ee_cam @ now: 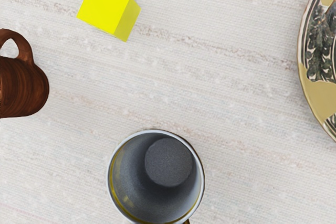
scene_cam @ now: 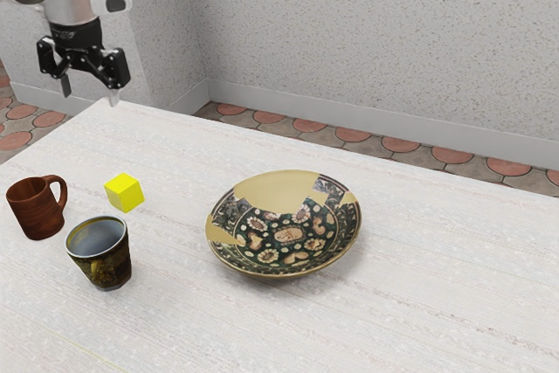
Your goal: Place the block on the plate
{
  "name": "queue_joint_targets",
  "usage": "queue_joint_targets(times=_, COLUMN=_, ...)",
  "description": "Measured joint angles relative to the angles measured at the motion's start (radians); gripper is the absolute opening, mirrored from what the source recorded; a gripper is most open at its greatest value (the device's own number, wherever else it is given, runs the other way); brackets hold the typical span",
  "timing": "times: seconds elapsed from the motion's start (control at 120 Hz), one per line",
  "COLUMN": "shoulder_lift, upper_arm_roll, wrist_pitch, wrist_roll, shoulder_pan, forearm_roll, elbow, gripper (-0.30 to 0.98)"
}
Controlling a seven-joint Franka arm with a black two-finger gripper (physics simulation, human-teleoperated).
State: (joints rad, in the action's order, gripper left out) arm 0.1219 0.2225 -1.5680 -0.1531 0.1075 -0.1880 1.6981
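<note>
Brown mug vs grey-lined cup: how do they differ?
Handle: the brown mug's loop faces the yellow block; the grey-lined cup's faces away from it.
Colour: the mug is reddish brown outside; the cup is dark, patterned, yellowish.
Shared: both stand upright on the table.

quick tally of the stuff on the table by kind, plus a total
Blocks: 1, yellow
Plates: 1, patterned, dark and tan
Mugs: 1, brown with a loop handle
Cups: 1, dark patterned outside, grey-blue inside
Total: 4
</note>
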Motion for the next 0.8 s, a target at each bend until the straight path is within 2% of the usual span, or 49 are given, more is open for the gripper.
queue_joint_targets(times=0.275, shoulder_lift=-0.008, upper_arm_roll=0.009, wrist_pitch=-0.029, wrist_roll=-0.05, shoulder_pan=-0.012, forearm_roll=-0.009, elbow=0.025, gripper=0.69)
queue_joint_targets(times=0.475, shoulder_lift=-0.139, upper_arm_roll=0.038, wrist_pitch=-0.06, wrist_roll=-0.076, shoulder_pan=-0.029, forearm_roll=-0.008, elbow=0.093, gripper=0.69)
queue_joint_targets(times=0.658, shoulder_lift=-0.209, upper_arm_roll=0.042, wrist_pitch=-0.185, wrist_roll=-0.074, shoulder_pan=-0.083, forearm_roll=0.031, elbow=0.194, gripper=0.69)
queue_joint_targets(times=0.8, shoulder_lift=-0.293, upper_arm_roll=0.043, wrist_pitch=-0.314, wrist_roll=-0.022, shoulder_pan=-0.156, forearm_roll=0.055, elbow=0.205, gripper=0.69)
